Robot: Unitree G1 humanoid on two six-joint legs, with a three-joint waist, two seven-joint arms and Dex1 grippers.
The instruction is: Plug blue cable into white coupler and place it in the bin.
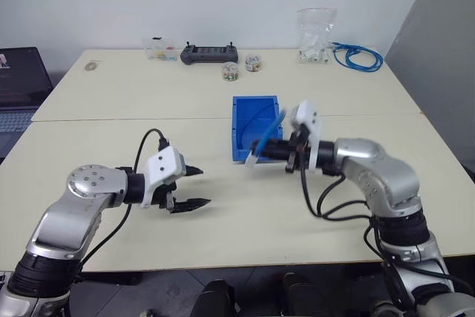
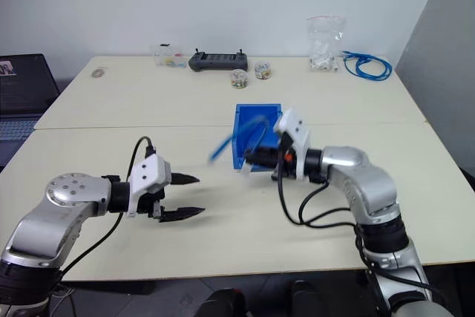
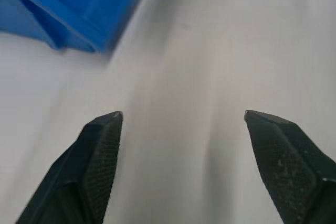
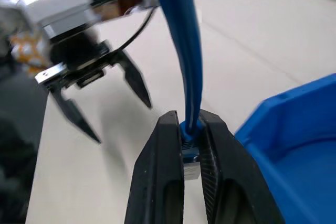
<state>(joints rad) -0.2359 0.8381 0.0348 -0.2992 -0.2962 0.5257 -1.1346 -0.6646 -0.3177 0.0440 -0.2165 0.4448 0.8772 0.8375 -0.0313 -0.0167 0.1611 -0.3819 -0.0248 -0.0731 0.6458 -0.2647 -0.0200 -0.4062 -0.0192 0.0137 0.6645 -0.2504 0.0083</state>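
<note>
Blue plastic makes up the bin (image 1: 256, 113), which sits near the middle of the pale table (image 1: 223, 94). The right gripper (image 4: 190, 120) is up in the air just in front of the bin, on its near side, and points toward the robot's left. Its two black fingers (image 4: 160, 166) are pressed together on the end of the blue cable (image 4: 181, 40), right by the little plug. The thin cable rises from between the fingers and bends away. A small white piece (image 1: 251, 162) hangs at the tip of this gripper; it may be the white coupler, but it is too blurry to be sure. The left gripper (image 1: 194, 186) is over the bare table, well apart from the bin and off to its left. Its two black fingers (image 3: 97, 150) are spread wide apart, and they hold nothing. At the far edge of the table lie a black controller (image 1: 210, 53), a clear bag (image 1: 315, 33) and a coiled bundle of blue cable (image 1: 358, 56).
</note>
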